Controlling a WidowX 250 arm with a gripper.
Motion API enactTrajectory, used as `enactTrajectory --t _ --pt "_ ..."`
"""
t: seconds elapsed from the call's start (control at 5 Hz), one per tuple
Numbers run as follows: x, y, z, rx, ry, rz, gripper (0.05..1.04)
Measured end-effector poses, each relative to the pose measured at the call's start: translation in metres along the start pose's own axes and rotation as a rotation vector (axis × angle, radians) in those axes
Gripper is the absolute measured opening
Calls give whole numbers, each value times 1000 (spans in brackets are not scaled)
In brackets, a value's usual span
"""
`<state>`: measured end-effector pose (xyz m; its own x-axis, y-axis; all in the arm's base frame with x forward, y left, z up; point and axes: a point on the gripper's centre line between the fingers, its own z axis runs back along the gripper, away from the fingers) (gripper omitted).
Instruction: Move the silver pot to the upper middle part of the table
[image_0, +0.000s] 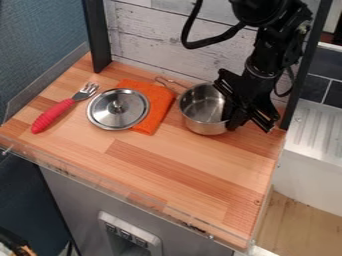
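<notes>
The black gripper (235, 116) hangs at the right side of the silver pot (202, 111), overlapping its right rim and wall. The pot stands upright on the wooden table (180, 172), right of centre toward the back, and its inside looks empty where it shows. Its thin wire handle points to the upper left, near the top right corner of the orange cloth. Part of the pot's right side is hidden behind the gripper.
An orange cloth (160, 107) lies left of the pot, with a silver lid (110, 117) partly over it. Farther left is a fork with a red handle (52, 116). A whitish plank wall (150, 40) and dark posts (97, 37) border the back.
</notes>
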<state>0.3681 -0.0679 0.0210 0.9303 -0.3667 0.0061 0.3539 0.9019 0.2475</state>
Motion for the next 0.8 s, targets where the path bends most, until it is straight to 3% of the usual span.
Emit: enactTrajectory --t 0.2,0.4,0.6,0.8 --pt "-3 -1 -7 -11 29 3 96" --pt "-3 -4 -7 -27 30 5 266" --pt "-4 -4 -7 -56 33 17 549" --pt "-3 10 20 -85 -29 86 854"
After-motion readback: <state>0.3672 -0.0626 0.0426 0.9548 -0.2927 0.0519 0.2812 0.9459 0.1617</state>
